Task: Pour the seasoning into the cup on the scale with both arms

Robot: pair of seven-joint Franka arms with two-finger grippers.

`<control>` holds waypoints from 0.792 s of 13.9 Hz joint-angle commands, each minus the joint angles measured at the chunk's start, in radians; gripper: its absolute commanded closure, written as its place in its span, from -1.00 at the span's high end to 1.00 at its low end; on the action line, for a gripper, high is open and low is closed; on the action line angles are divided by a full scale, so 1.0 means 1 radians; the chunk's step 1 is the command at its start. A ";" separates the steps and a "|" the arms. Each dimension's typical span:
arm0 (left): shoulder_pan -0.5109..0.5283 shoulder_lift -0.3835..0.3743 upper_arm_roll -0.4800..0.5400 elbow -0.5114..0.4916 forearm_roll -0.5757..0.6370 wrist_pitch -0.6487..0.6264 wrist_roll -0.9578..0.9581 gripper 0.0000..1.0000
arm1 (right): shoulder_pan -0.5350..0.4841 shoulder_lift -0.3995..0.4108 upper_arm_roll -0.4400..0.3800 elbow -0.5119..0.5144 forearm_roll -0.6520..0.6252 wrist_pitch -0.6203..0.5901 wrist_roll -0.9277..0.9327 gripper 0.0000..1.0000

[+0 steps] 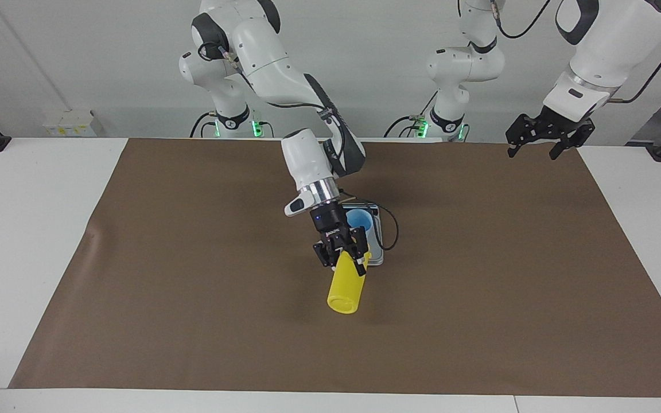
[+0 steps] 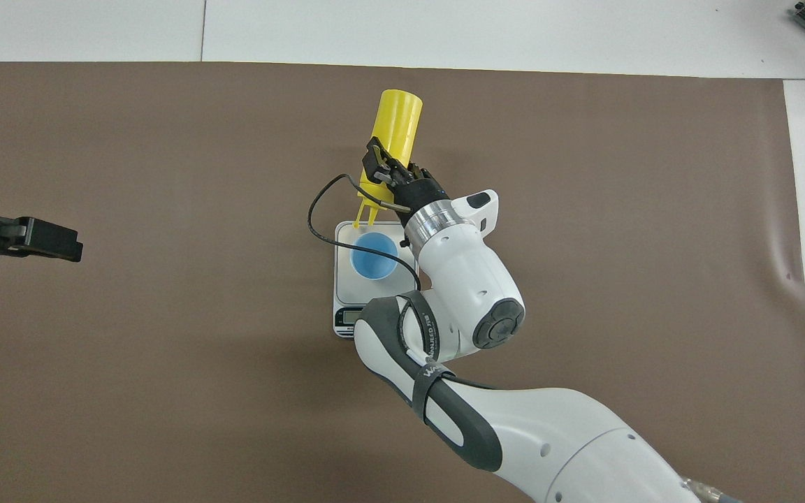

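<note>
My right gripper (image 1: 344,261) is shut on the yellow seasoning bottle (image 1: 346,289) and holds it tilted in the air. The bottle's base points away from the robots and its nozzle end points toward the light-blue cup (image 1: 360,222). The cup stands upright on the silver-grey scale (image 1: 377,259). In the overhead view the right gripper (image 2: 394,162) grips the bottle (image 2: 397,122) near its nozzle end. The tethered cap (image 2: 364,215) hangs over the scale's (image 2: 346,283) edge, beside the cup (image 2: 374,255). My left gripper (image 1: 534,150) is open and empty, raised over the left arm's end of the table (image 2: 60,243).
A brown mat (image 1: 193,275) covers most of the white table (image 1: 32,229). A black cable (image 2: 315,209) loops from the right wrist beside the scale. The scale's display (image 2: 349,318) faces the robots.
</note>
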 commanded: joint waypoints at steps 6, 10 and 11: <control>0.014 -0.022 -0.009 -0.017 0.011 -0.012 0.009 1.00 | 0.020 -0.006 -0.015 0.001 0.038 0.027 -0.037 -1.00; 0.014 -0.022 -0.009 -0.017 0.011 -0.012 0.009 1.00 | 0.008 -0.012 -0.015 0.010 0.044 0.025 -0.035 -1.00; 0.014 -0.022 -0.009 -0.017 0.011 -0.012 0.009 1.00 | 0.006 -0.015 -0.015 0.010 0.046 0.025 -0.031 -1.00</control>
